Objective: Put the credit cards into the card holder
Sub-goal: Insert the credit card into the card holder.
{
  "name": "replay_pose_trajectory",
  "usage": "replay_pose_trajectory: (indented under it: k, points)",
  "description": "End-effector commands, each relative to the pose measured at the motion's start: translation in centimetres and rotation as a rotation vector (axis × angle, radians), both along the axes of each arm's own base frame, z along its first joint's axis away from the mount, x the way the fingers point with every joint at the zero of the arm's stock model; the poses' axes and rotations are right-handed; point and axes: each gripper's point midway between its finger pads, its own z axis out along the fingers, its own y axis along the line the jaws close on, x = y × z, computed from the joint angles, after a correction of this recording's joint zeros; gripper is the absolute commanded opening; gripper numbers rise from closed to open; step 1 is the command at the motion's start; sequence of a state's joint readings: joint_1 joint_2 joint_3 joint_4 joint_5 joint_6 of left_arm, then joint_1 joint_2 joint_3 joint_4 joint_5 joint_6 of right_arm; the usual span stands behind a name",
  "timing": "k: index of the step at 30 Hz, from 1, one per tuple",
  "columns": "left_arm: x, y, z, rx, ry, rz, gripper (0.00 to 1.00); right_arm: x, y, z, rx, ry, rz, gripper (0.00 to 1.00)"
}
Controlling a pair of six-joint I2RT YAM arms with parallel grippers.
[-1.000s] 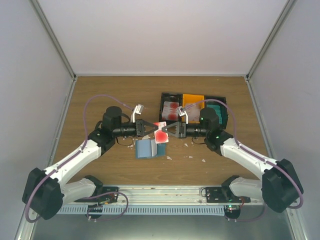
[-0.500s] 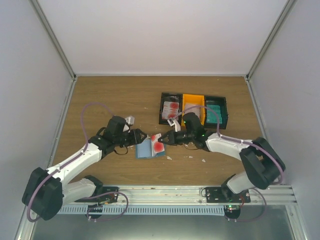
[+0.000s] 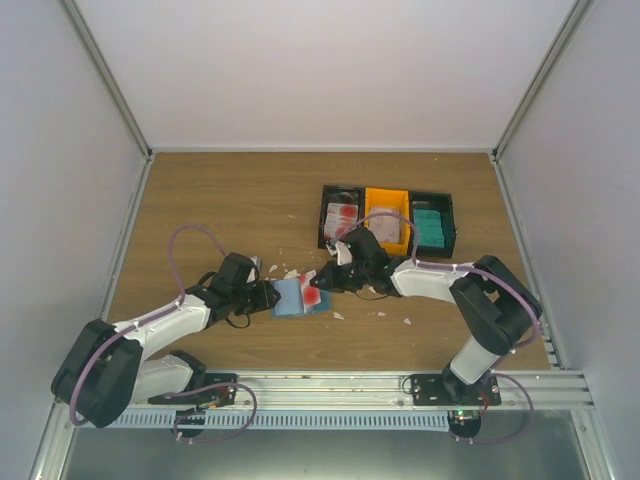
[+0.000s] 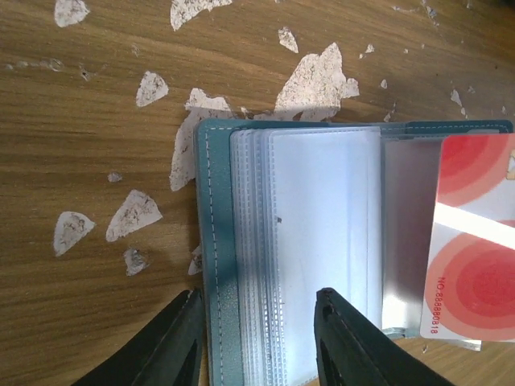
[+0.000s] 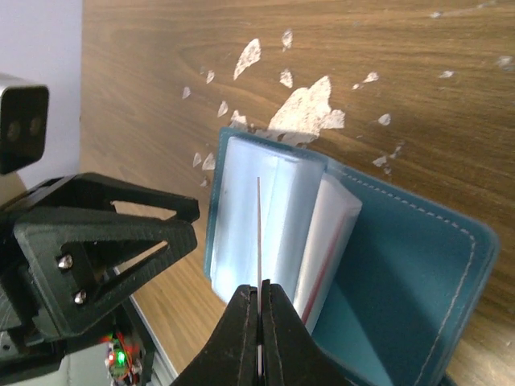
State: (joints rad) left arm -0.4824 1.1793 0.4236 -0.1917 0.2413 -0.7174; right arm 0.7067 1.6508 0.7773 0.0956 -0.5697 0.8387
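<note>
Looking across the worktop (image 3: 220, 200), we find the tray (image 3: 340, 187) at the back right, well apart from the action, with more cards (image 3: 341, 215) in its bins. At the centre the holder (image 3: 290, 297) (image 4: 217, 265) (image 5: 410, 281) lies open and flat, blue-green cover down. A fan of clear sleeves (image 4: 322, 241) rises from its spine, and white scraps (image 4: 310, 80) lie around it. One red-blotched card (image 3: 317, 287) (image 4: 475, 257) (image 5: 259, 233) hangs over the sleeves, edge-on in the right wrist view. As far as we can judge, it is not yet inside any of them.

We take the step in hand to be feeding this card into a sleeve. To do it well, we should keep the card parallel to the sleeve faces and bring one corner to a single mouth. Then we slide it along the sleeve rather than press down on the stack, which would likely buckle. The holder looks light enough to skid, so it needs pinning while we push.

Our right hand (image 3: 328, 281) (image 5: 259, 293) is clenched on the card, the tips pinching its edge. Our left hand (image 3: 268, 296) (image 4: 257, 297) stands half-spread at the holder's left edge, one finger outside the stitched border and the other over the sleeves. It grasps nothing. Whether its tips press on the holder we cannot tell.
</note>
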Motion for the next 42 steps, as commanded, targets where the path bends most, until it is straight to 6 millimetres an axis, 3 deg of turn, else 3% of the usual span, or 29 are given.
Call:
replay_pose_trajectory:
  k: [1,12,20,26,35,40,42]
  points:
    - [0.9,-0.1,0.5,-0.015,-0.068,0.004,0.40,1.1,0.9,-0.2,-0.005,0.005,-0.071,0.01]
    - [-0.1,0.0,-1.3,0.021,-0.042,-0.072,0.29,1.6,3.0,-1.6,0.052,0.044,-0.109,0.01]
    - [-0.4,0.2,-1.1,0.010,-0.064,-0.065,0.25,1.4,1.8,-4.5,-0.042,0.060,-0.135,0.01]
    - [-0.4,0.2,-0.9,0.010,-0.075,-0.068,0.21,1.2,0.8,-4.2,-0.055,0.033,-0.172,0.01]
    - [-0.7,-0.1,-1.0,-0.001,-0.066,-0.090,0.21,-1.1,2.0,-6.2,-0.079,0.084,-0.107,0.01]
    - [-0.9,0.3,-1.6,0.015,-0.053,-0.082,0.14,-1.8,1.5,-6.9,-0.094,0.091,-0.120,0.01]
    - [-1.0,0.5,-1.7,0.024,-0.054,-0.078,0.12,-1.6,1.5,-6.2,-0.076,0.068,-0.119,0.00]
